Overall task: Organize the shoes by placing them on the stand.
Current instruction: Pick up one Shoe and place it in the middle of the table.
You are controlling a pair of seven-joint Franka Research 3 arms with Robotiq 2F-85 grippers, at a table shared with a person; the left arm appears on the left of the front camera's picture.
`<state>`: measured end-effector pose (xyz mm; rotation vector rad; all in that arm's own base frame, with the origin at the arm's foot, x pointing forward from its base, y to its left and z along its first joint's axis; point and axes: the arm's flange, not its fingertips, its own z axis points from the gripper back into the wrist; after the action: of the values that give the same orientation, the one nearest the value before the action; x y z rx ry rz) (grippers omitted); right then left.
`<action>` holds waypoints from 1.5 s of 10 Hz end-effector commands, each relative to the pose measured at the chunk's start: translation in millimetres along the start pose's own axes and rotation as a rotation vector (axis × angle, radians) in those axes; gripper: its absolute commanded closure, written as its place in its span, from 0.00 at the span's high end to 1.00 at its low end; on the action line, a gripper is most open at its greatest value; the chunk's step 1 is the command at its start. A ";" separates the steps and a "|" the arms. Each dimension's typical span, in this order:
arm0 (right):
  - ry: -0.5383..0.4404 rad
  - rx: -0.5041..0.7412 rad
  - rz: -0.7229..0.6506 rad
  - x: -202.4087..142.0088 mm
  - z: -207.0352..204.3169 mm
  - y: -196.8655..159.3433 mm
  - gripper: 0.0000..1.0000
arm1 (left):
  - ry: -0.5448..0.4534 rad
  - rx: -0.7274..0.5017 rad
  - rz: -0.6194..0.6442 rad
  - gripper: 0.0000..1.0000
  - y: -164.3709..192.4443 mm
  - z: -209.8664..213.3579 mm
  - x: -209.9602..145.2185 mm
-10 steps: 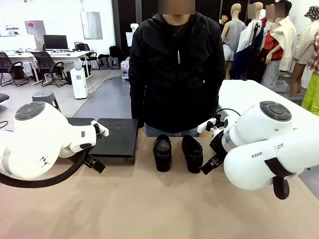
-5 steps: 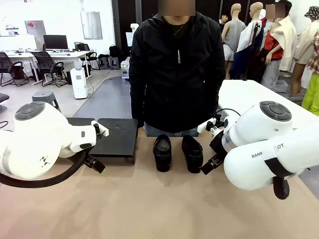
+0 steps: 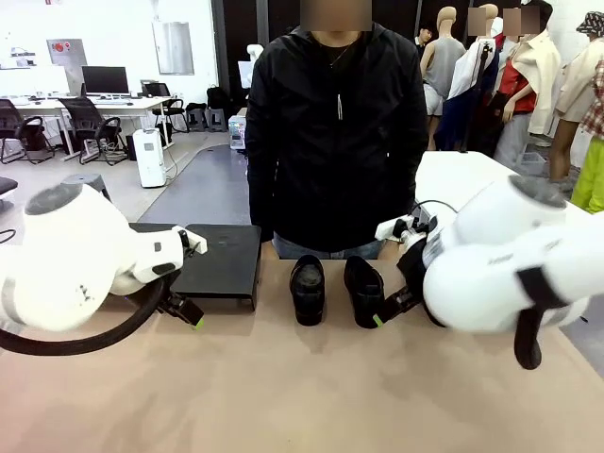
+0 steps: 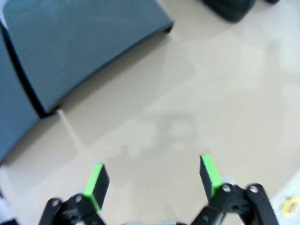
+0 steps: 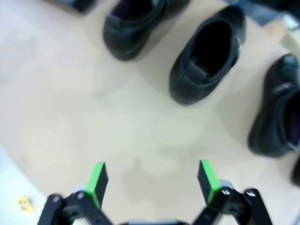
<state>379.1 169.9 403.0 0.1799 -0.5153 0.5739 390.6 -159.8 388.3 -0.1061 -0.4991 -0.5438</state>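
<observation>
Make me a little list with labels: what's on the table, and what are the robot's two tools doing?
shoes: black, shiny, sitting on the table, none held
stand: black, low, to the robot's left of the shoes
left tool: open, holding nothing, over the table next to the stand
right tool: open, holding nothing, over the table near the shoes
person: standing at the far side, behind the shoes
</observation>
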 end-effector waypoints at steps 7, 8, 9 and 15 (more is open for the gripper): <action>-0.313 0.166 -0.599 -154.3 264.9 -130.3 1.00 | -0.440 -0.477 0.235 1.00 110.7 260.1 -192.7; -0.347 0.177 -0.638 -164.2 262.8 -138.2 1.00 | -0.434 -0.506 0.293 1.00 126.9 247.6 -198.8; -0.371 0.156 -0.655 -163.0 255.5 -142.4 1.00 | -0.381 -0.474 0.368 1.00 135.4 228.8 -191.6; -0.314 0.158 -0.601 -148.5 298.6 -141.8 1.00 | -0.439 -0.472 0.247 1.00 140.5 322.4 -171.8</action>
<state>229.9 -106.7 579.2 0.5348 -0.6740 -0.0264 200.8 108.8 594.5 -0.7285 -0.7566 -0.3725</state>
